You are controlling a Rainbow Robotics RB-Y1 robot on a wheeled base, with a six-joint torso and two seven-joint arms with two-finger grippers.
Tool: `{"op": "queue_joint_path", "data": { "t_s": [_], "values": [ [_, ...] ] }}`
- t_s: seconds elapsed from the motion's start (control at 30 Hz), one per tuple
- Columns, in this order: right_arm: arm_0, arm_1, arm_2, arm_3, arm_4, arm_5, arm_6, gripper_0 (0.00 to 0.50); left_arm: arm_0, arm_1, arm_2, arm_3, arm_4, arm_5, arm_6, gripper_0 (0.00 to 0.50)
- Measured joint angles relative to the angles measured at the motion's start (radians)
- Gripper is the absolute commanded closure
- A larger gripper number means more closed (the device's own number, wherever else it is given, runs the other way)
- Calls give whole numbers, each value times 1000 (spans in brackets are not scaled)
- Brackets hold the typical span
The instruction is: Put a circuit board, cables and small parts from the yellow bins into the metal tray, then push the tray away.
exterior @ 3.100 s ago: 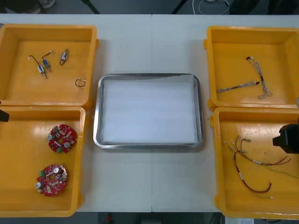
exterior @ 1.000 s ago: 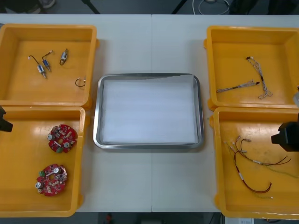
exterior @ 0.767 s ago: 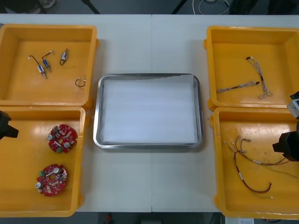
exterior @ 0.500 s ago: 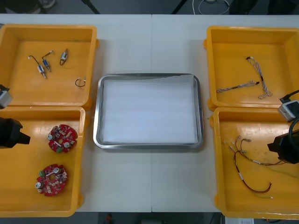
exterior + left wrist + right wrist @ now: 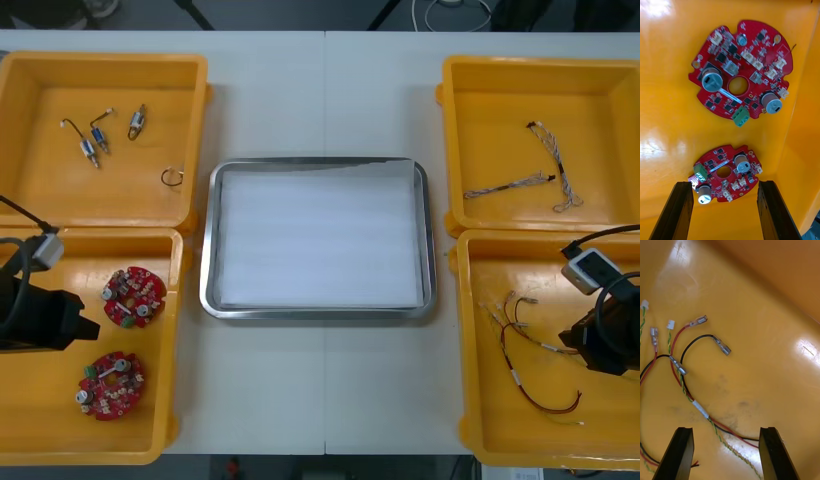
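Round red circuit boards [image 5: 133, 297]: two, flat on floor of near-left yellow bin [image 5: 170, 432], one at 12 o'clock of the other (12 = far edge of light table [image 5: 320, 100]). Both close to that bin's 3 o'clock wall.

Left tool [image 5: 80, 322]: over same bin, at 9 o'clock of the boards, about level with the gap between them in front view. Spread wide, holding nothing. In left wrist view, nearer board [image 5: 724, 172] just beyond the fingertips [image 5: 685, 187] and centred between them; farther board [image 5: 741, 71] well past it. Nearer board judged to be the 6 o'clock one of the pair, and the likely pick. Round outline, so no long axis to match; centring alone needed before descent.

Right tool [image 5: 575, 338]: over near-right yellow bin [image 5: 465, 420], spread wide, holding nothing. Thin red, yellow and black cables [image 5: 530, 375] loose on bin floor at 9 o'clock of it; in right wrist view, one strand crossing slantwise between the fingers [image 5: 681, 442].

Shiny metal tray with white inside [image 5: 207, 240]: at table centre, nothing loaded yet. Between 2 and 3 o'clock from left tool, between 9 and 10 from right tool.

Nearer arm: left for boards, right for cables.
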Motion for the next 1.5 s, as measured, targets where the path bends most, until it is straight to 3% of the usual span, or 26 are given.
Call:
{"op": "queue_joint_path", "data": {
  "t_s": [0.2, 0.47, 0.83, 1.3, 1.37, 1.4, 1.43, 1.5],
  "values": [
    [1, -7, 26, 52, -1, -68, 172, 0, 9, 0, -80, -2, -74, -41, 0, 0],
    [1, -33, 81, 72, 4, -94, 231, 0, 9, -1, -160, -2, -132, -96, 0, 0],
    [35, -113, 187, 78, 50, -182, 237, 0, 10, -2, -239, -2, -168, -147, 0, 0],
    [43, -127, 209, 138, 50, -236, 237, 0, 24, -2, -281, -2, -213, -182, 0, 0],
    [43, -129, 212, 138, 50, -237, 237, 153, 25, -2, -283, -2, -216, -182, 0, 0],
    [43, -130, 214, 138, 50, -237, 237, 334, 25, -2, -284, -2, -217, -183, 0, 0],
    [43, -131, 217, 138, 50, -237, 237, 429, 25, -2, -285, -2, -219, -183, 0, 0],
    [43, -132, 224, 138, 50, -237, 237, 500, 25, -2, -287, -2, -222, -183, 0, 0]
  ]
}}
